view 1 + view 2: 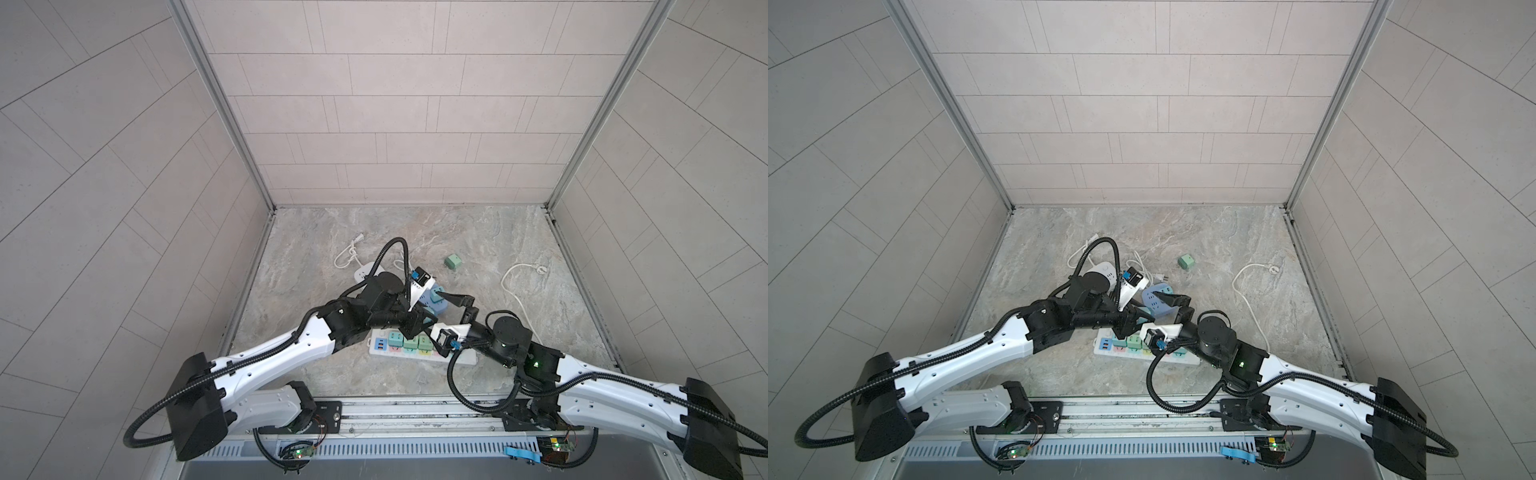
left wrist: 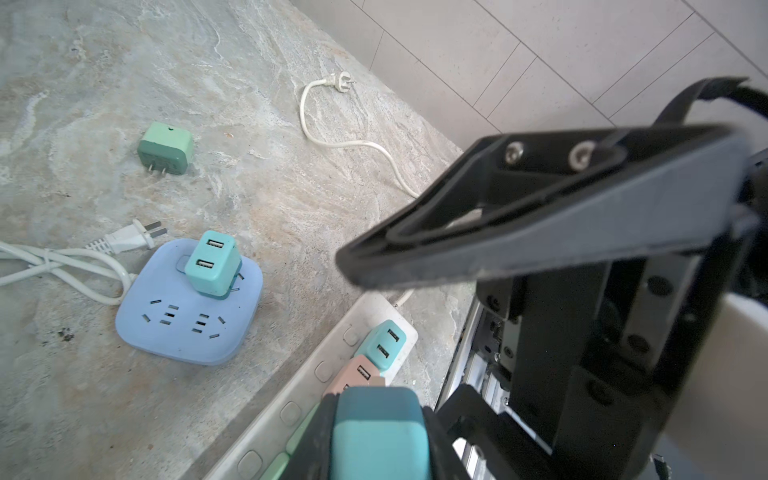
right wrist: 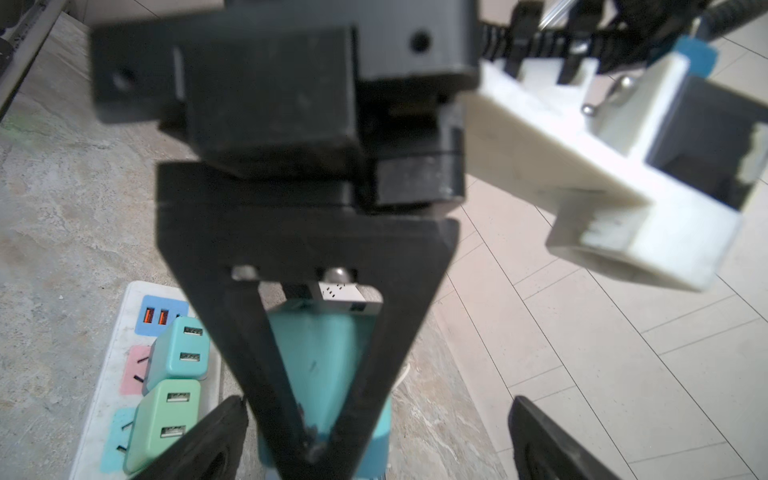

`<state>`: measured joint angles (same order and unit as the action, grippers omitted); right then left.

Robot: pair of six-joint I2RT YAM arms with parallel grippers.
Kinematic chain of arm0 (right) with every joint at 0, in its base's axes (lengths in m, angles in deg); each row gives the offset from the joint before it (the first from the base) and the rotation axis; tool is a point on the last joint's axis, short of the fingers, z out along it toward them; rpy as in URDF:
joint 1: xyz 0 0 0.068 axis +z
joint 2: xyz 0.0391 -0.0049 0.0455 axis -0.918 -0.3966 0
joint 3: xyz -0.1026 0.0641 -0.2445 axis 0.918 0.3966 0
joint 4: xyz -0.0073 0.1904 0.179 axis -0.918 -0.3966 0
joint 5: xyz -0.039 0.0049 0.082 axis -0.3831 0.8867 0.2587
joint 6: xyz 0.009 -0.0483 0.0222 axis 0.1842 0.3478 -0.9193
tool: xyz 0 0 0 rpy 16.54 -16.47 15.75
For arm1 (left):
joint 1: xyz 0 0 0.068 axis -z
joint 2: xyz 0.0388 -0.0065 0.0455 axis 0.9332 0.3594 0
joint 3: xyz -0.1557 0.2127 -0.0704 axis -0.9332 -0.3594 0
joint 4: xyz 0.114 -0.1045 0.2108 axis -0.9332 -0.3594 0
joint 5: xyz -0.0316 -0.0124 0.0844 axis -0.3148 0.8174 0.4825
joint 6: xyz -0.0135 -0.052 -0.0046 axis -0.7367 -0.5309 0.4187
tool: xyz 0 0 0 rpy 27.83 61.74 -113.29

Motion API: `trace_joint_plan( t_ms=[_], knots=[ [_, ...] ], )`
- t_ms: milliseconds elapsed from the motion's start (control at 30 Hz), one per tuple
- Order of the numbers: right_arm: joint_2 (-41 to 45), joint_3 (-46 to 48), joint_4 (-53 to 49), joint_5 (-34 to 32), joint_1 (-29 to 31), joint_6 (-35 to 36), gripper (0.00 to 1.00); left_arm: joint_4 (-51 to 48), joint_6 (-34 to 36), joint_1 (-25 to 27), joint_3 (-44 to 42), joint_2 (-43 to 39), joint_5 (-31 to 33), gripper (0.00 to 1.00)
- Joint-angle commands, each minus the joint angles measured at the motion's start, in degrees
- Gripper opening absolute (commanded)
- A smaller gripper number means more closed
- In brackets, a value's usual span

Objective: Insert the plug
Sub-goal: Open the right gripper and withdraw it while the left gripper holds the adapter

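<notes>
A teal plug (image 2: 380, 432) is pinched by the left tool (image 2: 376, 411) just above the white power strip (image 2: 272, 432), beside the seated plugs (image 3: 178, 353) on it. The right tool (image 3: 378, 401) is spread wide, with one finger seen on either side of the teal plug.

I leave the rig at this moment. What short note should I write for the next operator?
Left gripper: shut on the teal plug, close over the white power strip; not visibly seated.
Right gripper: open, holding nothing, close beside.
Done: other chargers sit in the strip, one on the blue hub. A green charger lies loose.
Left: seat the held plug.
</notes>
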<state>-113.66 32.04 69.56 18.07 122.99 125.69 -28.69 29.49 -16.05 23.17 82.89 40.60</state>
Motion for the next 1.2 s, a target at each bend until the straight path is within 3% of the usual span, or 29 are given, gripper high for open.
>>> trace_joint_plan(
  t_ms=[0, 233, 400, 700, 933, 1067, 1167],
  knots=[
    [3.22, -0.6, -4.46, -2.53, -1.65, -2.76, 1.0, -3.14, 4.11, 0.03, 2.68, -1.95, 3.15, 0.0],
    [7.2, 2.0, -6.24, -2.77, -10.19, -12.55, 1.0, -8.91, 9.46, 0.03, 3.58, -5.29, 11.57, 0.0],
    [8.01, 4.58, -4.8, -2.82, -21.26, -24.11, 1.0, -11.54, 12.95, 0.02, 2.86, -7.57, 19.0, 0.0],
    [4.15, 6.22, -4.99, -8.88, -39.17, -48.94, 1.0, -15.11, 18.26, 0.03, 3.57, -5.17, 21.01, 0.0],
    [-2.92, 4.26, -5.39, -10.74, -44.25, -58.05, 1.0, -16.06, 19.49, -0.2, 5.22, 0.68, 23.55, 0.0],
    [-9.36, 1.33, -9.56, -19.99, -45.35, -67.33, 1.0, -17.68, 21.44, -0.86, 7.92, 5.38, 23.53, 0.0],
    [-15.08, -1.17, -10.6, -20.69, -46.22, -69.93, 1.0, -19.39, 22.96, -1.68, 10.16, 8.49, 22.03, 0.0]
  ],
)
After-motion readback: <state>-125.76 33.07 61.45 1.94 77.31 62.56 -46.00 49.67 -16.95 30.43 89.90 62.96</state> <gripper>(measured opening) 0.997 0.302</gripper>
